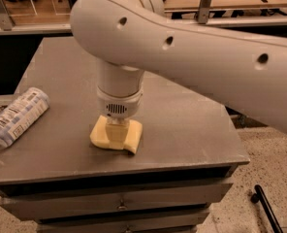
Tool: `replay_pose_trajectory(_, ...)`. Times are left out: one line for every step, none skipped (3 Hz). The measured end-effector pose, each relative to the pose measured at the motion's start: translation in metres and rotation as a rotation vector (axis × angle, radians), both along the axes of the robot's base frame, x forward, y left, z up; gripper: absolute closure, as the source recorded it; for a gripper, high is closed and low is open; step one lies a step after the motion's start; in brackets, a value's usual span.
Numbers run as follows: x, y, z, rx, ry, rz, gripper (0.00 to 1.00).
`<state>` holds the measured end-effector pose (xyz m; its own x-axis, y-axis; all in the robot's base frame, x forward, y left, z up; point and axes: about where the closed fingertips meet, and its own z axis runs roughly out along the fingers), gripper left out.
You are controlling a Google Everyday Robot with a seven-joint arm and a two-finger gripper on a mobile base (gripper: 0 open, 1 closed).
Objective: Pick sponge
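Observation:
The sponge [100, 135] is a pale yellow foam slab lying flat on the grey cabinet top [182, 125], near its front edge. The gripper [115, 139] comes straight down from the thick white arm [182, 47] and sits right on the middle of the sponge, touching it. The wrist hides the sponge's back edge. The sponge's front right corner [133, 147] looks bent.
A plastic bottle with a printed label [17, 116] lies on its side at the cabinet's left edge. Drawers [119, 205] run below the top. A black rod [267, 210] lies on the speckled floor at the lower right. Railings stand behind the cabinet.

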<state>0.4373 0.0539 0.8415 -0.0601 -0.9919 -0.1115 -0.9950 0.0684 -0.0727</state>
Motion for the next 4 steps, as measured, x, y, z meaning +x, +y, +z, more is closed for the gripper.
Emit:
replay_pose_trajectory(0.000, 0.000, 0.002, 0.001, -0.004, 0.000, 0.70)
replay_pose_trajectory(-0.001, 0.000, 0.003, 0.002, -0.009, 0.000, 0.93)
replay_pose_trajectory(-0.004, -0.002, 0.030, 0.050, -0.059, 0.031, 1.00)
replay_pose_trajectory(-0.015, -0.008, 0.081, 0.110, -0.162, 0.064, 1.00)
